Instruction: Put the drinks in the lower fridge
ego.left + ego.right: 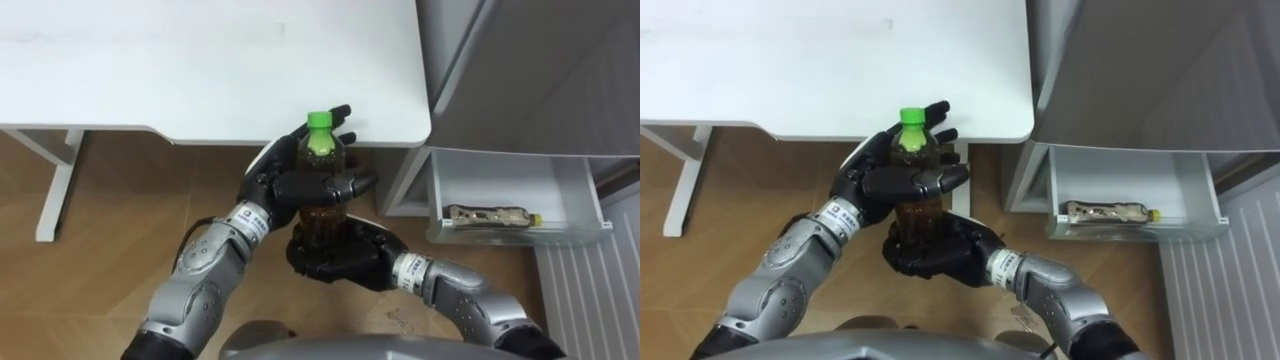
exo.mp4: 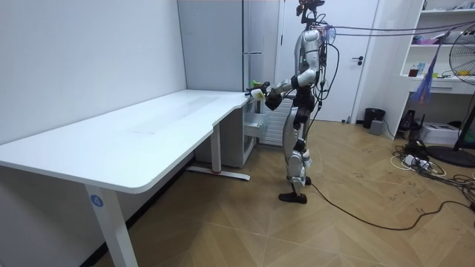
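The drink bottle (image 1: 322, 152) stood upright in both my robot hands, its green cap (image 1: 318, 121) on top and its long axis vertical. I held it in the air just off the table's (image 1: 200, 70) near edge, close to the near right corner and not resting on anything. My left robot hand (image 1: 300, 185) was opening round its upper body, thumb across the front. My right robot hand (image 1: 335, 255) was curled under and around its base, taking the weight from below.

What mattered for the next move was direction. The white bin (image 1: 500, 175), which I took to belong to the lower fridge, lay open to my right and lower than the bottle, beyond the table's right edge and beneath the grey fridge body (image 1: 540, 70). A second bottle (image 1: 490, 214) already lay in it on its side, lengthwise along the bin, with its cap toward the right end.

My right arm was on the bin's side, so I judged it the better one to carry the bottle over. The bottle would probably have to tip from upright to lying flat to sit beside the other one. My left robot hand would have to let go first.

In the room view I stood at the table's far end, facing the fridge.
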Robot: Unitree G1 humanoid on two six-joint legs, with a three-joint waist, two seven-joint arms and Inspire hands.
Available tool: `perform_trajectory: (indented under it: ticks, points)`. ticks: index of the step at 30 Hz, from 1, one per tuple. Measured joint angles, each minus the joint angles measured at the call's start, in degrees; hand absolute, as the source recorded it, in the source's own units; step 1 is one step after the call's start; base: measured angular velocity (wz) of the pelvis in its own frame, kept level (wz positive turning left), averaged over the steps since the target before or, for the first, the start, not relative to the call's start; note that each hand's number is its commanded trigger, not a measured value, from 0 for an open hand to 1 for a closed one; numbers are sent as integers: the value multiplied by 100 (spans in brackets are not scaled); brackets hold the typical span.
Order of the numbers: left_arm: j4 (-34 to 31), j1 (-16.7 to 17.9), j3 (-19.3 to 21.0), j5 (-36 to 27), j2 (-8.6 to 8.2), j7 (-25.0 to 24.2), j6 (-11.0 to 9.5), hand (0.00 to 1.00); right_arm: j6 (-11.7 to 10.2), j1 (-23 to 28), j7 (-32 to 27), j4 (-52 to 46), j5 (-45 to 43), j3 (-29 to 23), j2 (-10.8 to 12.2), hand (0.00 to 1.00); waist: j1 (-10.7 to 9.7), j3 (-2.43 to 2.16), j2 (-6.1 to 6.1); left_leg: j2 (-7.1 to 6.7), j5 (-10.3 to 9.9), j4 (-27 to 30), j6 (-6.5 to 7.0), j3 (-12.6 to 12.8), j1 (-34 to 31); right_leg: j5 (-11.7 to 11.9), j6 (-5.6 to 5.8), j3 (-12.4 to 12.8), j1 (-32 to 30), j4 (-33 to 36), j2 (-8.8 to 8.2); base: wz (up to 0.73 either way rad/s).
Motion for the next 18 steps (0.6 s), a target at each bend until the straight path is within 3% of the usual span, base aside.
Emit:
perform_trajectory:
  ticks: [9, 18]
  points:
    - [0, 0, -1, -1, 2, 0, -10, 0, 0, 0, 0, 0, 0, 0, 2, 100, 6, 4, -86, 0, 0, 3, 0, -3, 3, 0, 0, 1, 4, 2, 1, 0]
    - [0, 0, 0, 0, 2, 0, -14, 0, 0, 0, -6, 0, 0, 0, 1, 100, 6, 4, -87, 0, 0, 11, 0, -6, 2, 0, 0, 1, 4, 3, 3, 0]
